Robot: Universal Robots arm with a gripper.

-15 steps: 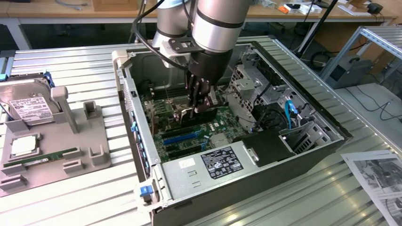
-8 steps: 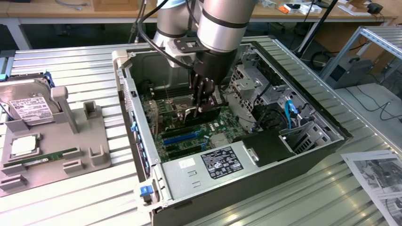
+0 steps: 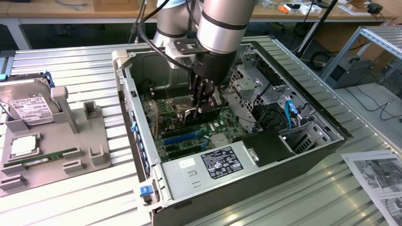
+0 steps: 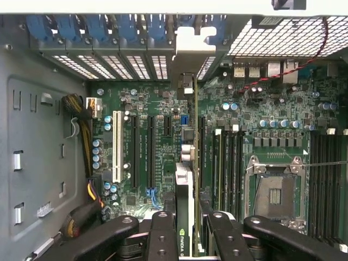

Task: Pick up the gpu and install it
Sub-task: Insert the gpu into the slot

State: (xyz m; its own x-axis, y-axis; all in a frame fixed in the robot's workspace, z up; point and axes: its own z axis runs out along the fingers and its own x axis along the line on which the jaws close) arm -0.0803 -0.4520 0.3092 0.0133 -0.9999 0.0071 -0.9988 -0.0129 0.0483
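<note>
The gpu (image 4: 187,163) is a thin dark card that the wrist view sees edge-on. It stands upright over the green motherboard (image 4: 157,109), between two long black slots (image 4: 150,152). Its silver bracket (image 4: 187,46) reaches the rear slot openings of the case. My gripper (image 4: 189,220) is shut on the card's end opposite the bracket, with a black finger (image 4: 163,234) on each side. In the exterior view, my gripper (image 3: 204,101) reaches down into the open computer case (image 3: 135,108), with the gpu (image 3: 207,115) low over the board.
A power supply (image 3: 213,167) fills the case's near end and a drive cage (image 3: 251,84) stands on the exterior view's right. The CPU socket (image 4: 272,190) and yellow-black cables (image 4: 81,125) flank the card. A grey fixture on the exterior view's left holds a hard drive (image 3: 28,106) and a memory stick (image 3: 44,157).
</note>
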